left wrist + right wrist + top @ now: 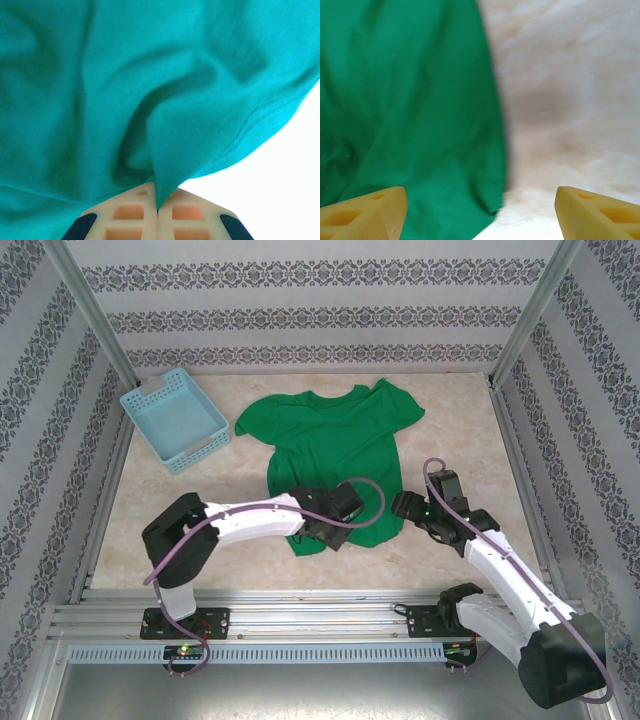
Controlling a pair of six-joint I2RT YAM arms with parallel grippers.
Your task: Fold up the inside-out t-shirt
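Observation:
The bright green t-shirt (335, 450) lies spread on the marble table, collar toward the back wall, hem toward me. My left gripper (325, 530) sits at the near left part of the hem, shut on a pinched fold of the green cloth (165, 150); the hemmed edge (260, 115) hangs to the right of it. My right gripper (408, 508) hovers by the near right corner of the shirt, open, its yellow fingers (365, 212) wide apart over the shirt's edge (490, 150) and bare table. I see no white tag.
A light blue plastic lattice basket (175, 418) stands at the back left of the table (470, 440). Patterned walls close in the back and both sides. A metal rail runs along the near edge by the arm bases.

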